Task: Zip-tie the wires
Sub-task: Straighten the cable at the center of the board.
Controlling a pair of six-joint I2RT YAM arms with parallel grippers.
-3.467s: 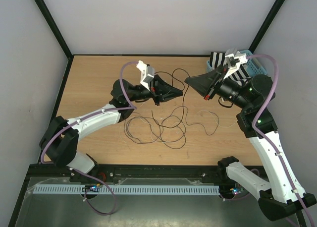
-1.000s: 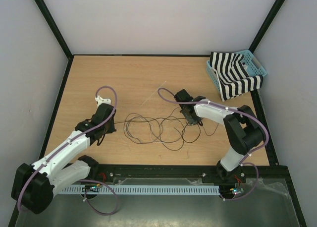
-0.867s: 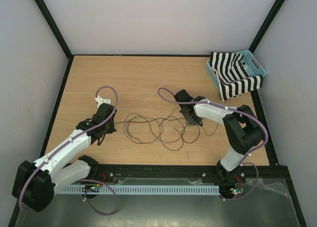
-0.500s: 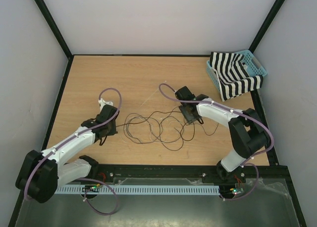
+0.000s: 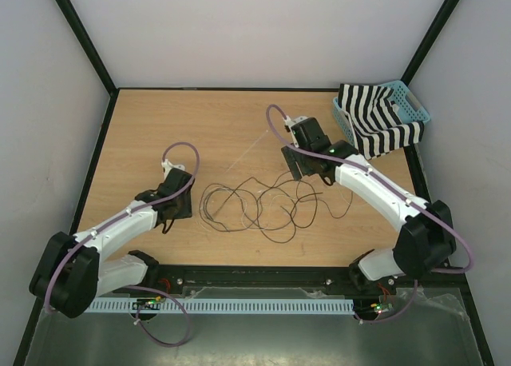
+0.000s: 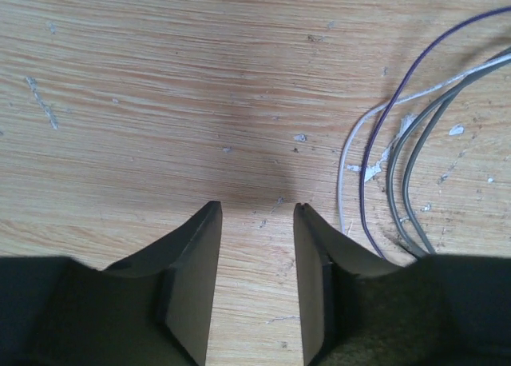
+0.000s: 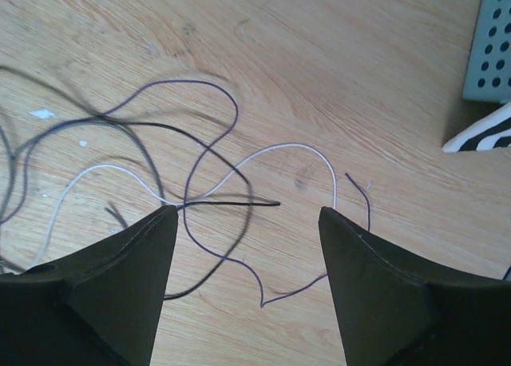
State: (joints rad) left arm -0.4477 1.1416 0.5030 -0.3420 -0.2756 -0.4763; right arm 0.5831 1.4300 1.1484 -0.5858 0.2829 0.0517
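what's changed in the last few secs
Both arms came down from high over the table to just above it. In the last second the right gripper moved away from the bases, and the left gripper edged toward the wires. Both are open and hold nothing. The wire tangle, the zip tie and the basket stayed about where they were.

Even bright light, blurred foreground
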